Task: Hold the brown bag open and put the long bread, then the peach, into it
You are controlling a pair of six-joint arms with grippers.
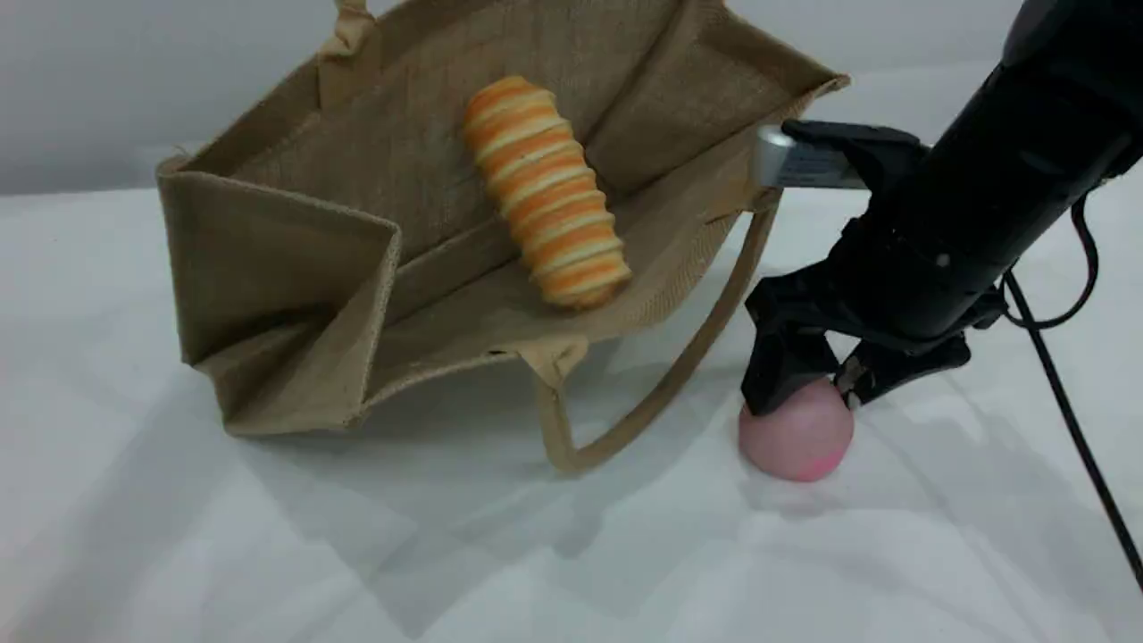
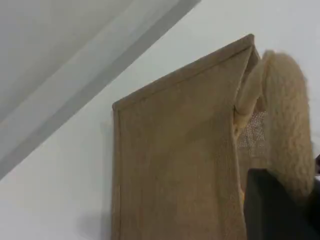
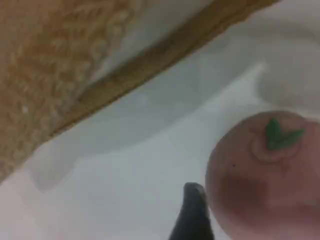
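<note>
The brown bag is cut off at the scene view's top edge, including its upper handle. The right hand covers the peach's top. The right wrist view is blurred.

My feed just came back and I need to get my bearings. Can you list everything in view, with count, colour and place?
bag: one, khaki-brown, left and centre of the table, lying tipped with its mouth open toward the camera.
handles: two, tan; one loops onto the cloth in front of the bag, the other rises at the bag's far rim.
bread: one, orange with pale stripes, inside the bag.
peach: one, pink with a green stem, on the cloth right of the bag.
cloth: one, white, covering the table.
cable: one, black, far right.
right gripper: black, fingers spread either side of the peach's top.
left gripper: black, only a tip shows, at the far handle; shut.
</note>
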